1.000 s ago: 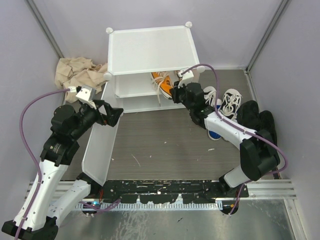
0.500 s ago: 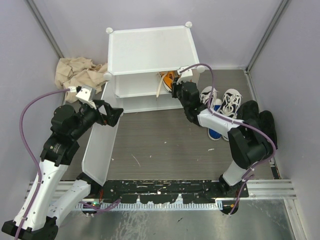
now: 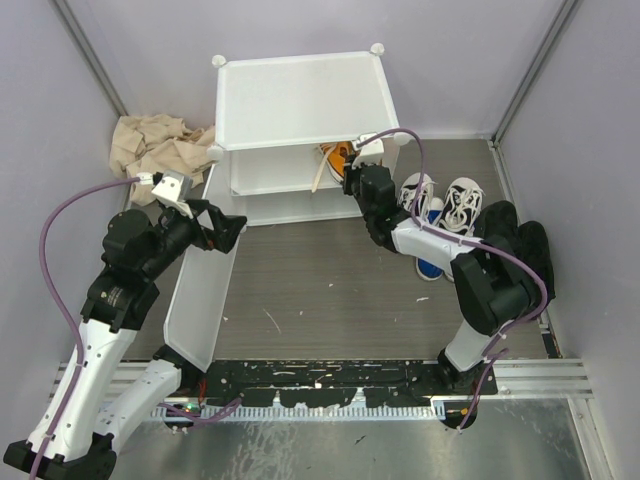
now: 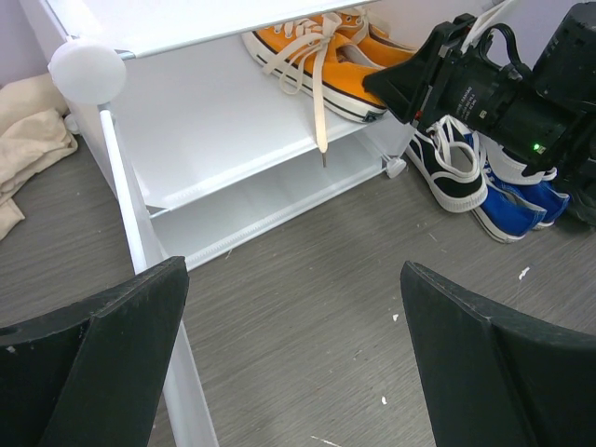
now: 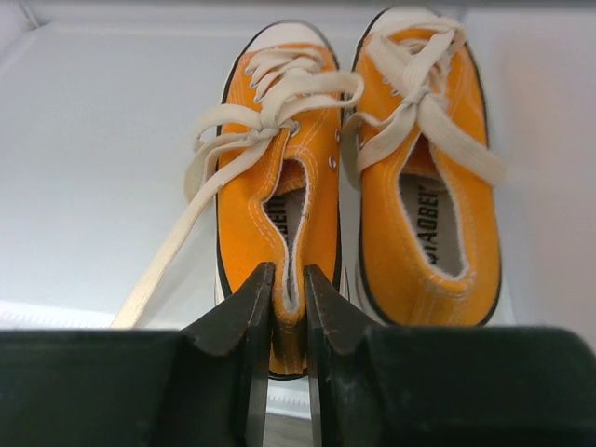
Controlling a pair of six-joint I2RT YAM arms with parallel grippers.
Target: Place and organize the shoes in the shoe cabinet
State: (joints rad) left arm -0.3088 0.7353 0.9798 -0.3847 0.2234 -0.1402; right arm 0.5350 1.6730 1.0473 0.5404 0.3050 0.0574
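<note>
The white shoe cabinet (image 3: 300,100) stands at the back with its door (image 3: 200,290) swung open to the left. The pair of orange shoes (image 3: 338,155) sits side by side at the right end of the inner shelf (image 5: 102,168). My right gripper (image 5: 289,279) is shut on the heel of the left orange shoe (image 5: 270,186), at the shelf's front edge. The other orange shoe (image 5: 424,196) lies free beside it. One lace (image 4: 319,112) hangs over the shelf edge. My left gripper (image 4: 293,270) is open and empty, with the door's edge (image 4: 140,233) by its left finger.
White shoes with black trim (image 3: 445,205), blue shoes (image 3: 430,265) and black shoes (image 3: 520,245) lie on the floor right of the cabinet. A crumpled beige cloth (image 3: 155,145) lies at its left. Grey walls close in on both sides.
My right gripper has pushed the orange shoe back onto the shelf, so the pair now sits deeper under the cabinet top. The left arm has not moved.
</note>
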